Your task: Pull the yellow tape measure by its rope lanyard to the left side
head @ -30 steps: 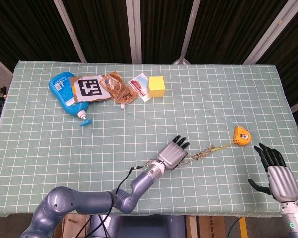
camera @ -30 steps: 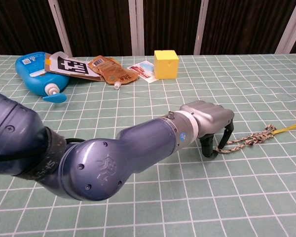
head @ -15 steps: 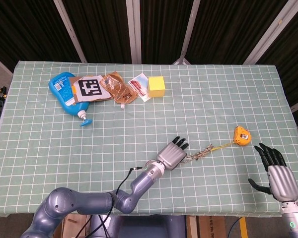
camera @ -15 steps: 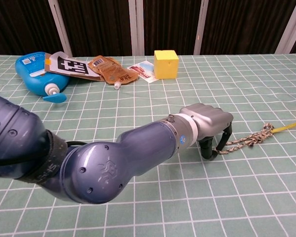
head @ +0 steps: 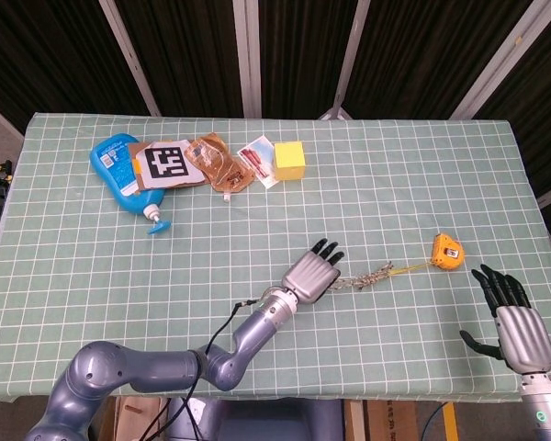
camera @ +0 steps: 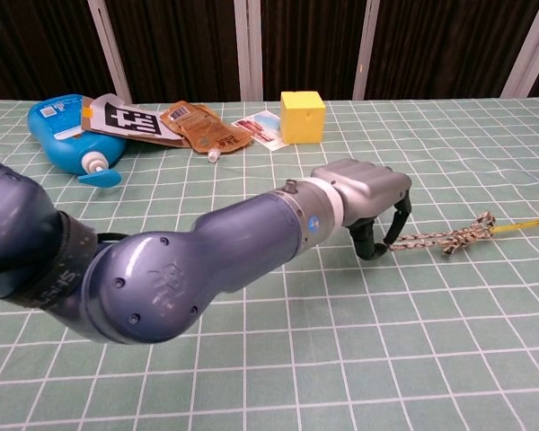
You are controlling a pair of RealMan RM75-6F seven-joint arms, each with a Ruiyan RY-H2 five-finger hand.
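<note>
Head view: left hand sits further left and up the table than a second ago, fingers hooked on the rope lanyard, which now runs straighter to the yellow tape measure; that lies at the right side, barely moved. Right hand hangs off the table's right corner, fingers spread, holding nothing. Green grid cloth; dark panels behind.

Chest view: left hand has drawn back leftward, fingers curled over the lanyard, now stretched flat. Yellow block and blue bottle unchanged at the far edge.
</note>
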